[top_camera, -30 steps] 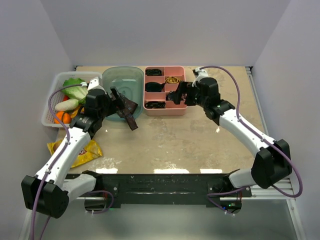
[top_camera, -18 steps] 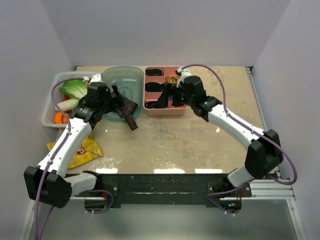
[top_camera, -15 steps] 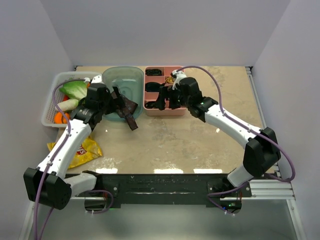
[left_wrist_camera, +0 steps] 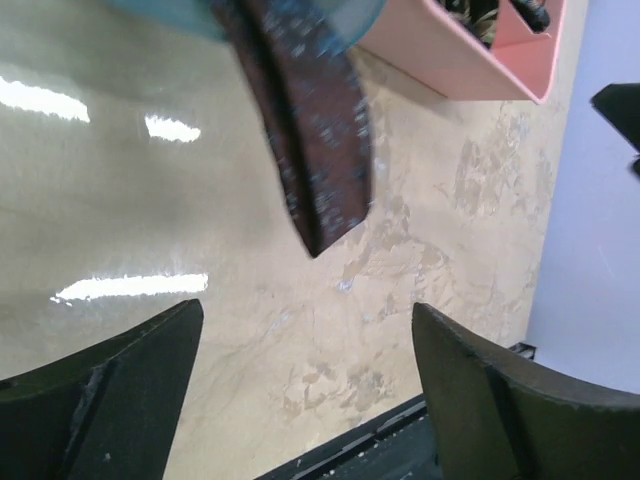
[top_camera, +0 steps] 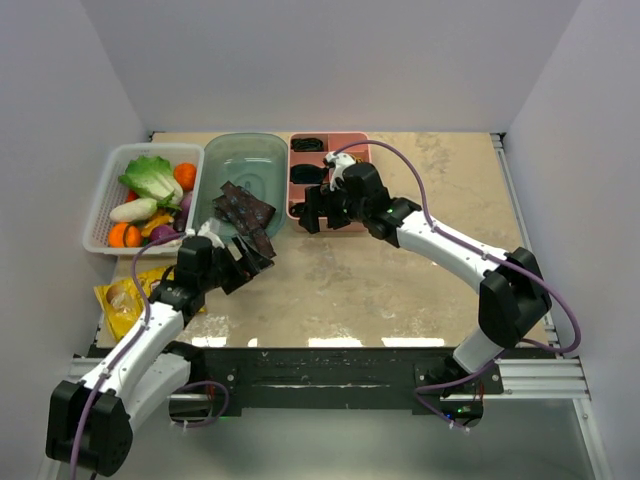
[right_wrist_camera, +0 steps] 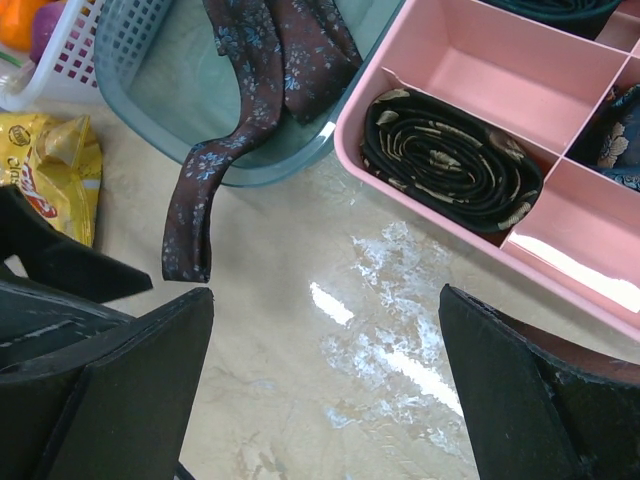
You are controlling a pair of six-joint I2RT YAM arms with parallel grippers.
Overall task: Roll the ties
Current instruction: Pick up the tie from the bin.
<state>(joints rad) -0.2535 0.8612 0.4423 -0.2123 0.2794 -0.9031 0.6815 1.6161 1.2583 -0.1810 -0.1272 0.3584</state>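
A brown-maroon speckled tie (top_camera: 246, 214) lies in the teal bin (top_camera: 245, 160), its narrow end draped over the front rim onto the table. It shows in the left wrist view (left_wrist_camera: 318, 140) and the right wrist view (right_wrist_camera: 275, 40). My left gripper (top_camera: 240, 266) is open and empty, just in front of the hanging end; its fingers (left_wrist_camera: 100, 390) are spread wide. My right gripper (top_camera: 312, 210) is open and empty over the table at the pink tray's (top_camera: 352, 222) front left corner. A rolled black patterned tie (right_wrist_camera: 450, 160) sits in a tray compartment.
A white basket (top_camera: 100, 215) of vegetables stands at the far left. A yellow snack bag (top_camera: 122, 300) lies in front of it and shows in the right wrist view (right_wrist_camera: 50, 160). The pink tray holds other rolled ties.
My left gripper has pulled back from the bin toward the near side, leaving the tie draped over the rim. My right gripper has moved left along the pink tray's front.
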